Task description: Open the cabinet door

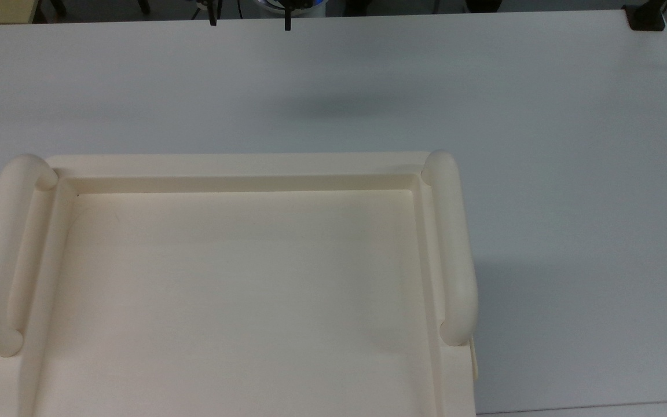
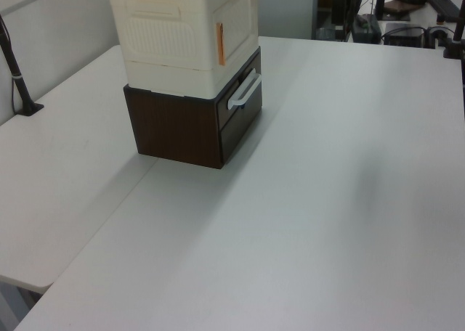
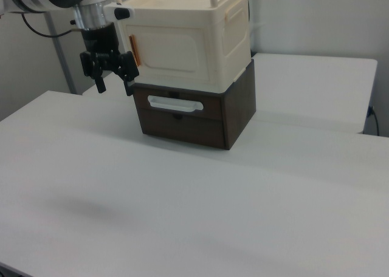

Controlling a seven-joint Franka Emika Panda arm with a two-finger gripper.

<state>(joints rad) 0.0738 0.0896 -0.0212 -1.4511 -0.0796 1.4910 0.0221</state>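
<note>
The cabinet door (image 3: pixel 173 51) faces front atop the dark drawer unit (image 3: pixel 194 116) on the table (image 3: pixel 182 192). The tool (image 3: pixel 113 76), spread empty at its 9 o'clock, should close squarely on the orange handle (image 3: pixel 135 51), then swing outward gently

The end effector (image 3: pixel 113 78) (fingers spread) hangs above the table (image 3: pixel 200 192), beside the closed cabinet door (image 3: pixel 172 54).

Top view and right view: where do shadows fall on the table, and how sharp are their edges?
In the top view, a soft blurred shadow lies on the white table above the cream cabinet, with another fainter one to its right. In the right view, a diffuse dark patch sits on the table toward the lower left, below the gripper. No hard edges anywhere.
</note>
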